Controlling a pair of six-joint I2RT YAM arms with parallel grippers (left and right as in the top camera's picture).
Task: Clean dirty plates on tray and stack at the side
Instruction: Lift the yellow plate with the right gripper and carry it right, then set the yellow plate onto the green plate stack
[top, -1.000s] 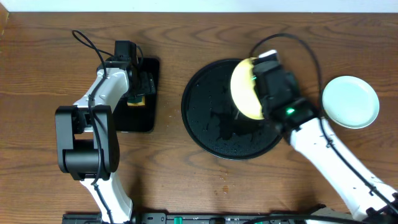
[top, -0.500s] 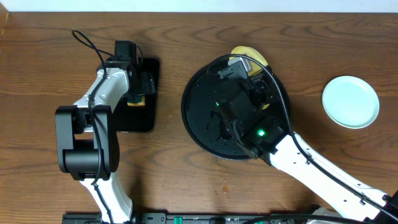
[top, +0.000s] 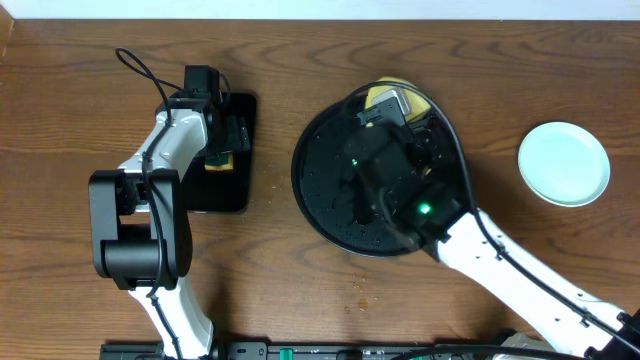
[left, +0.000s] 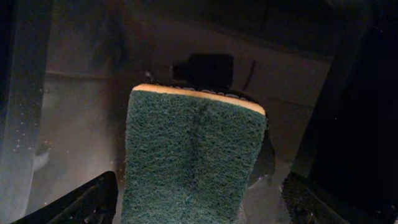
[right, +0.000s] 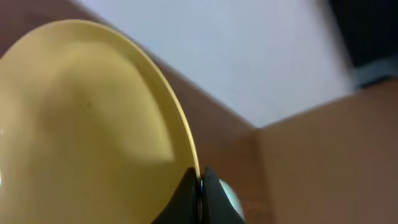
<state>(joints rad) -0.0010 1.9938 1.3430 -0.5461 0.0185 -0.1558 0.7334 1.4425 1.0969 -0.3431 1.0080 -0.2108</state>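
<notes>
- The table (top: 280, 300): the yellow plate (right: 81, 124) is held up on its edge over the far side of the big tray. If it slips, I think it could hit the wood and roll away or crack.
- The big round tray (top: 315, 190) sits in the middle, a bit to the right. It looks wet with little drops. The right arm (top: 510, 260) covers a lot of it, so I cannot tell if another plate lies under there.
- That arm hangs high over the tray. A low swing could bump the rim and push the tray.
- The small black tray (top: 225, 195) is on the left, with the left arm over most of it.
- One pale plate (top: 564, 163) lies on the table at the right, well apart from the big tray. I see only two plates.
- The right claw (right: 200, 186) is pressed together, pinching just the thin rim of the yellow plate. A wet plate held by so little could twist or slide out.
- The left claw (left: 202, 202) is spread wide around the sponge (left: 193, 155), not squeezing it. If it shuts off to one side, the sponge may tip over.
- Dirty spots on the yellow plate are too small to make out.
</notes>
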